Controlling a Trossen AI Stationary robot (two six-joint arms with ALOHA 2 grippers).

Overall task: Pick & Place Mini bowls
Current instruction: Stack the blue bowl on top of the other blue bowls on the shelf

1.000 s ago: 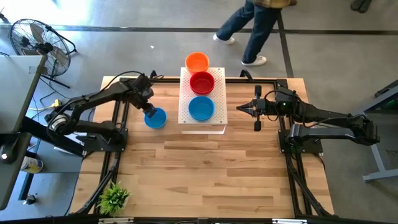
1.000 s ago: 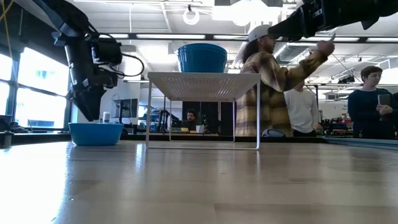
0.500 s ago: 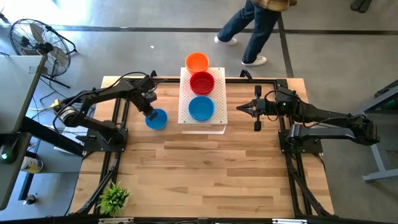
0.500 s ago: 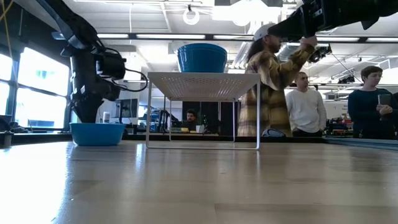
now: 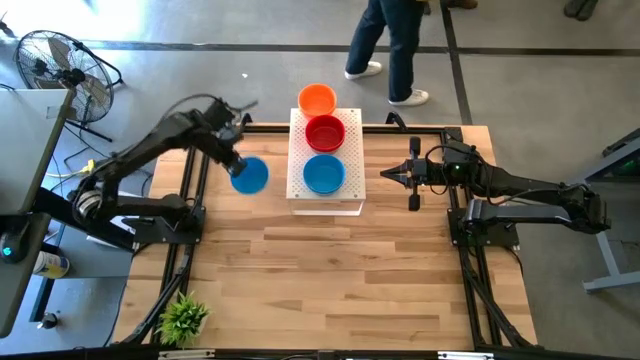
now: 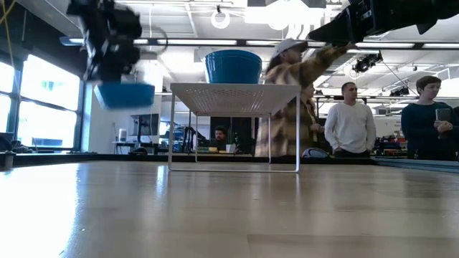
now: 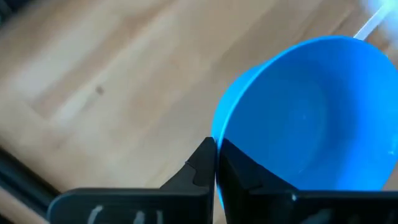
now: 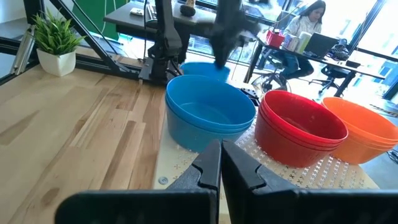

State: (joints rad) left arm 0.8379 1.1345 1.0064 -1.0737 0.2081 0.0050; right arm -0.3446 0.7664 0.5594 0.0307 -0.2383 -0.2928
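Observation:
My left gripper (image 5: 233,167) is shut on a single blue mini bowl (image 5: 250,176), which hangs in the air left of the white perforated platform (image 5: 326,203), about level with its top in the low view (image 6: 123,94). On the platform sit nested blue bowls (image 5: 323,173), red bowls (image 5: 325,132) and orange bowls (image 5: 317,99), in a row from near to far. My right gripper (image 5: 384,176) waits shut, right of the platform and above the table, pointing at it. My left gripper pinches the blue bowl's rim (image 7: 219,127) on the side away from the platform. One finger (image 7: 242,174) is inside the bowl and the other (image 7: 200,165) is outside against its wall. The fingers come from above. The bowl is lifted clear of the table, mouth up.
A small potted plant (image 5: 183,318) stands at the table's near left corner. The near half of the wooden table (image 5: 330,290) is bare. Several people (image 6: 349,122) stand or walk beyond the far edge, and a fan (image 5: 55,62) stands on the floor at the far left.
My left gripper has shut on the rim of the blue bowl that stood on the table left of the platform. It has then risen with the bowl, lifting it clear to about platform-top height. A person beyond the far edge has walked on.

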